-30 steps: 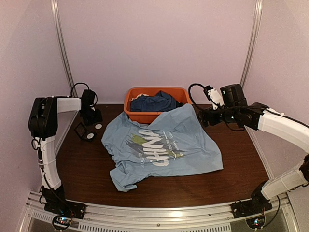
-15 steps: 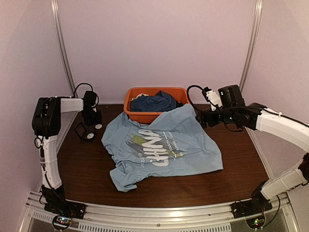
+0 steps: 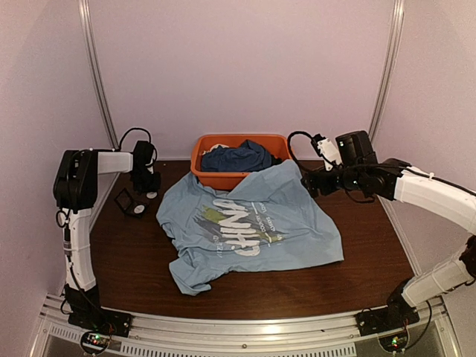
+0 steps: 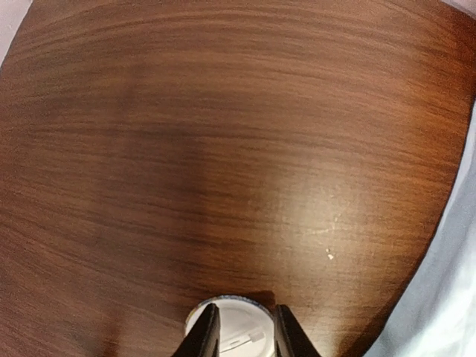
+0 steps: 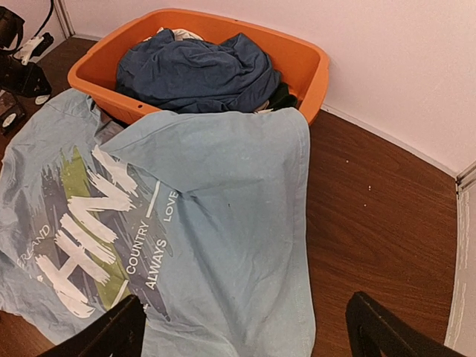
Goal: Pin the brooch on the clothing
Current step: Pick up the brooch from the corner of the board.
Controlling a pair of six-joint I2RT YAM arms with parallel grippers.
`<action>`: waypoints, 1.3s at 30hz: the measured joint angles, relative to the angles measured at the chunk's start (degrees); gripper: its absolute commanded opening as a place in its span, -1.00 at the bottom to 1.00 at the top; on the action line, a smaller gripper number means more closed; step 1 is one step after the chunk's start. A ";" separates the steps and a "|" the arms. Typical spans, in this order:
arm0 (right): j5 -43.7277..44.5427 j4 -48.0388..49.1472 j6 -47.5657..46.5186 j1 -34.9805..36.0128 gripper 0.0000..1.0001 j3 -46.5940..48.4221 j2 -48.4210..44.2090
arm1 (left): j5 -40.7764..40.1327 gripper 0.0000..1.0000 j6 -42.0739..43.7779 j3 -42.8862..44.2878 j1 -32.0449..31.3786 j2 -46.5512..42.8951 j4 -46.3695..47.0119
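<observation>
Brooch point(image 4: 236, 336) lies on the desk point(image 4: 223, 149) just left of the light blue shirt point(image 3: 253, 223), narrow-set left fingers point(image 4: 208, 338) straddling it, grip unclear, while right fingers point(image 5: 111, 331) gape wide, empty.

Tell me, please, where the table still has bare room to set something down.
Bare wood: right of the T-shirt up to the table edge; a strip between the shirt and the near rail; front left, beside the left arm. Crowded: the far-left corner, with left gripper, brooch and black case; back centre, where the shirt drapes against the orange basket.
</observation>
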 measured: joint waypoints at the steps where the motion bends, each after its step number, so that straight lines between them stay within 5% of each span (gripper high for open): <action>1: 0.13 0.00 0.00 0.00 0.91 0.00 0.00 | -0.07 -0.52 0.17 0.07 -0.11 0.04 -0.02; 13: 0.44 0.00 0.02 0.00 0.92 0.00 0.00 | -0.72 -0.75 1.01 0.09 -0.20 0.26 -0.28; 39: 0.46 0.00 0.04 0.00 0.92 0.00 0.02 | -2.86 -0.68 1.11 1.01 -0.42 0.81 -1.73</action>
